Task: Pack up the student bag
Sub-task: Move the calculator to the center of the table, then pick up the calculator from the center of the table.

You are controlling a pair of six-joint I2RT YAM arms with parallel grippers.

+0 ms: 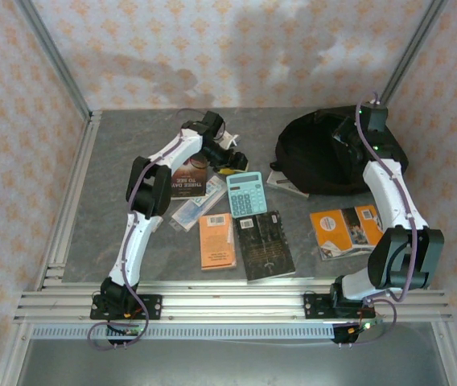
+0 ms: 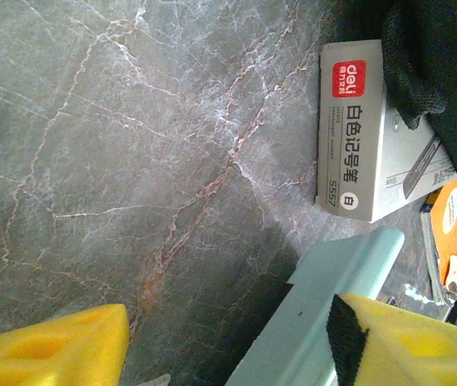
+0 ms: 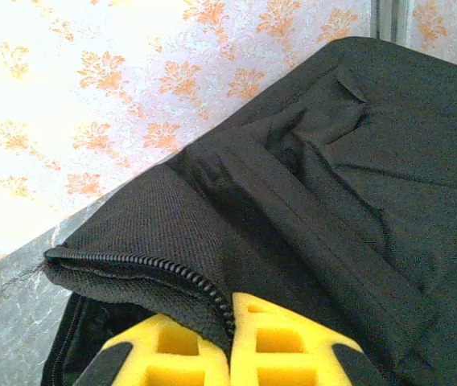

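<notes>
Right end effector (image 3: 230, 350): closed, pinching a fold of the student bag (image 1: 313, 149) just beside its zipper (image 3: 164, 269).
Left end effector (image 2: 228, 354): open, nothing between the yellow fingers; it hovers low over the surface (image 2: 132, 161) at the far corner of the calculator (image 1: 246, 195).
Risk, bag slip: the pinch takes only a thin edge of soft cloth. A tug could pull it free, and the mouth would then fall shut.
Risk, bag drag: the bag is limp and sits loose, so a lift by one fold may haul the whole thing along instead of opening it.
Risk, calculator: one finger sits over the calculator's edge. Whether it touches is hard to tell from the wrist view. Closing from here could shove the flat case sideways rather than grip it.
Risk, white box (image 2: 356, 133): it lies just beside the bag, its far end against the black cloth, so a shifting bag could push it.
Bag, place: far right of the surface, near the back wall, beyond the black book (image 1: 265, 245).
Bag, look: large, black, coarse woven cloth, rounded, slumped and creased, with a zipped seam lifted at the gripped edge.
</notes>
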